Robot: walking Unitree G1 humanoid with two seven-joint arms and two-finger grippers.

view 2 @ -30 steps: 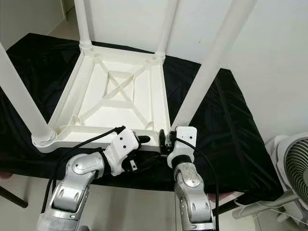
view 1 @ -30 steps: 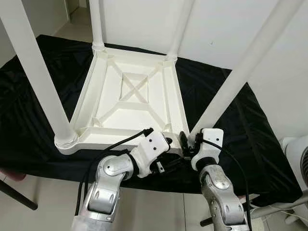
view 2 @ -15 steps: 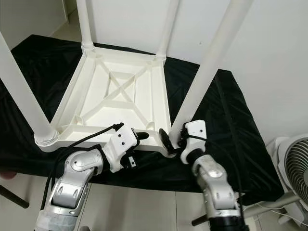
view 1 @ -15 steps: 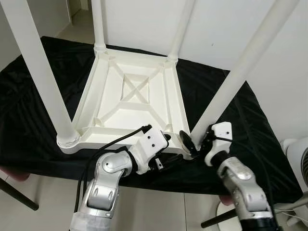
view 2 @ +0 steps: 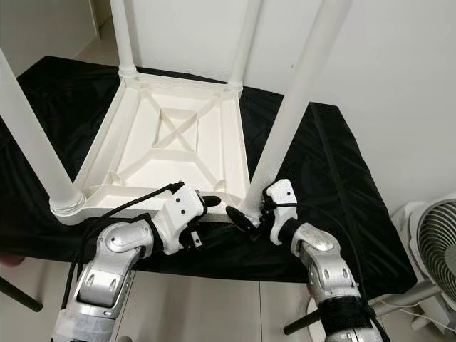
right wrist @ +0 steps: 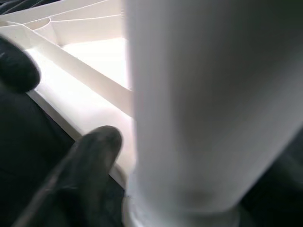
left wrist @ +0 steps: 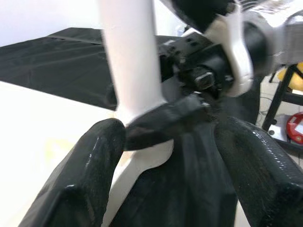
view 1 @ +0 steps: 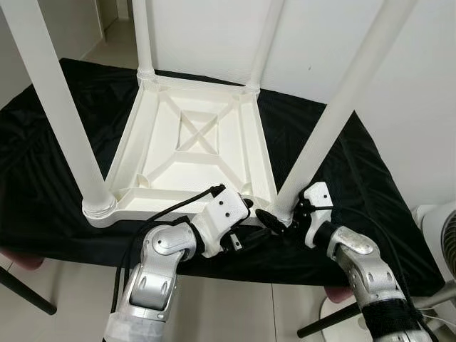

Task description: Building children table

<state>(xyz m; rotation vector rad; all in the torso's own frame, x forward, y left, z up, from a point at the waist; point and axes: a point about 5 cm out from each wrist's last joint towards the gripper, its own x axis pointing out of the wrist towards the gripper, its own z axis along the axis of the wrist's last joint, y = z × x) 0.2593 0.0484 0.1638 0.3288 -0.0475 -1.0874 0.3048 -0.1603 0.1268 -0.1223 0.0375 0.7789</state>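
table (view 1: 192,142): white plastic, upside down on black-draped surface (view 1: 43,142), four legs up.
near-right leg (view 1: 335,114): seated at corner nearest me; I'm working its base.
right tool (view 1: 274,219): fingers apart, straddling that leg's foot; one finger lies across base in left wrist view.
left tool (left wrist: 165,156): fingers apart, just beside same corner, gripping nothing.
handling: I judge hollow plastic, light, stiff, smooth so slippery. Legs long, will lever if grabbed high.
hold: low on leg by socket, or frame rim (view 1: 265,153).
containers: none; underside ribbed bays hold nothing.
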